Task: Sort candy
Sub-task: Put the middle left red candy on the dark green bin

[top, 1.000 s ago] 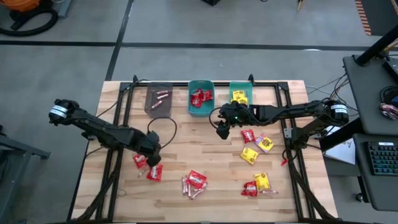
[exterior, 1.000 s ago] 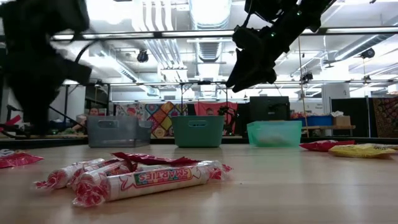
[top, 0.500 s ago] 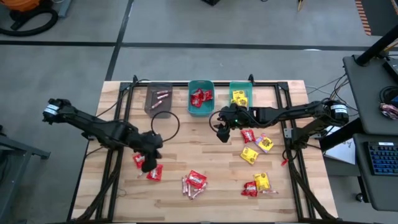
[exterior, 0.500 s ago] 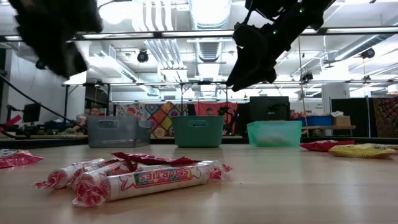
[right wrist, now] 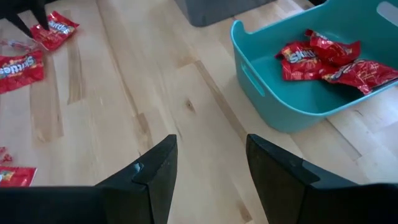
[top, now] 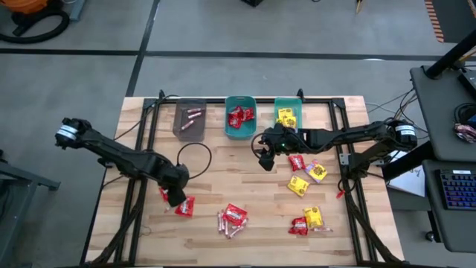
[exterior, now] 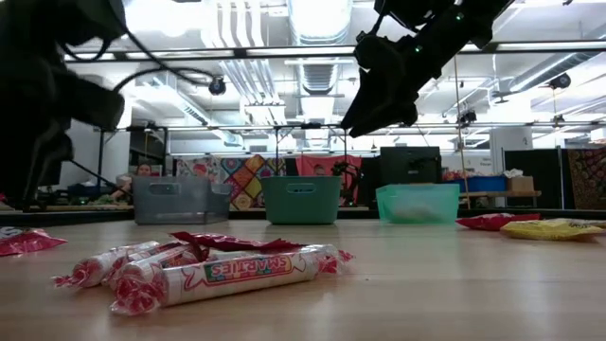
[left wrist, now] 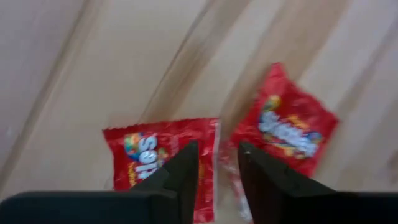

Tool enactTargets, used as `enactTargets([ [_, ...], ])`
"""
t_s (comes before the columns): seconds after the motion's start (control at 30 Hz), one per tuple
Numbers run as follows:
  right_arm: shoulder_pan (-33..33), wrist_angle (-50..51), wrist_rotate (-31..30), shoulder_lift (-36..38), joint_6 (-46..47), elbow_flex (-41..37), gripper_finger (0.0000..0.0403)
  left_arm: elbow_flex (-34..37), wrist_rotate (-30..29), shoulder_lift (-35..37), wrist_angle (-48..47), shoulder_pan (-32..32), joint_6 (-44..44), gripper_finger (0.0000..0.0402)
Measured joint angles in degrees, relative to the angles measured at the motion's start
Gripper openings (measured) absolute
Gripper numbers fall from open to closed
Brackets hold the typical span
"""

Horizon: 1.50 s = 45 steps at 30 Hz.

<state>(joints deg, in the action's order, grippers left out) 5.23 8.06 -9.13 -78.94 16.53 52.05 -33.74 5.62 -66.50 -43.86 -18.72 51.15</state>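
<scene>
Two glossy red candy packets lie flat on the wooden table near its left side. My left gripper points down over them, open by a narrow gap, its fingers above the inner edge of the left-hand packet. I cannot tell whether the tips touch it. My right gripper hangs open above bare wood at mid-table, short of the teal bin that holds red packets.
Along the far edge stand a grey bin with pinkish sticks, a teal bin with red packets and a lighter teal bin with yellow ones. Loose candy lies at the near middle and right. Black frame rails cross the table.
My left gripper has risen off the table and come back down over the two red packets, turning a little at the wrist. The packets lie where they were. My right arm has kept still.
</scene>
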Motion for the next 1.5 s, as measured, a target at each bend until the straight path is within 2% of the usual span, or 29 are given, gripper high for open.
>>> enactTargets([
  [0.2, 0.0, -0.4, 0.0, 0.0, 0.0, -0.6, 0.0183, -0.1, 0.0, -6.0, -2.7, 0.0, 0.4, 0.0136],
  [0.5, 0.0, -1.3, 0.0, 0.0, 0.0, -1.2, 0.0183, -0.5, -0.3, -11.9, -4.7, 0.0, -1.0, 0.0133],
  [0.63, 0.0, -1.6, 0.0, 0.0, 0.0, -1.6, 0.0183, -0.4, -1.7, -12.0, -4.7, 0.0, -2.3, 0.0111],
  [0.87, 0.0, -1.6, 0.0, 0.0, 0.0, -1.7, 0.0183, -0.2, -3.2, -10.2, -3.9, 0.0, -2.7, 0.0009],
  [1.0, 0.0, -1.6, 0.0, 0.0, 0.0, -1.7, 0.0183, -1.1, -4.7, -7.8, -3.9, 0.0, -4.5, 0.0006],
  [1.13, 0.0, -1.6, 0.0, 0.0, -0.3, -1.7, 0.0183, -3.6, -10.1, -3.7, -2.2, 0.0, -9.2, 0.0002],
  [1.27, -0.2, -6.2, 0.1, 0.0, -2.5, -2.8, 0.0183, -6.4, -14.4, 1.7, 7.9, 0.1, -20.8, 0.0001],
  [1.43, -2.4, -21.4, 2.5, 0.0, -9.6, -7.6, 0.0183, -6.1, -15.6, 7.2, 31.8, 0.9, -41.4, 0.0000],
  [1.5, -3.5, -27.4, 4.1, 0.0, -12.2, -9.3, 0.0183, -5.5, -15.7, 7.8, 38.4, 1.6, -48.7, 0.0000],
])
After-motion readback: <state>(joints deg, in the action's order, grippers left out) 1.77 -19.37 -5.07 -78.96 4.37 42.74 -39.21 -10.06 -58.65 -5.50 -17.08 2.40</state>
